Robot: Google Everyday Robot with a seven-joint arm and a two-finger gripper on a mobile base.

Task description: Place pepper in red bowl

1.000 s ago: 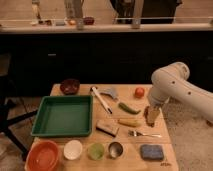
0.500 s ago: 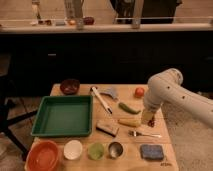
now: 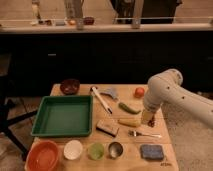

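One red bowl (image 3: 44, 155), one pepper (image 3: 129, 107), one tray (image 3: 64, 116) — one pincer (image 3: 147, 120) near pepper

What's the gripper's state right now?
Gripper: cannot be told. It is well above the table, just right of the pepper.

Grn pepper (image 3: 129, 107) (jaws near?), orange-red bowl (image 3: 44, 155)

One fixed camera looks down at a slant from beyond the near edge of the table (image 3: 129, 150), facing the dark counter (image 3: 100, 30) behind. Most of the tabletop fits at mid-distance. The gripper (image 3: 146, 119) hangs right of centre, its arm (image 3: 170, 87) entering from the right.
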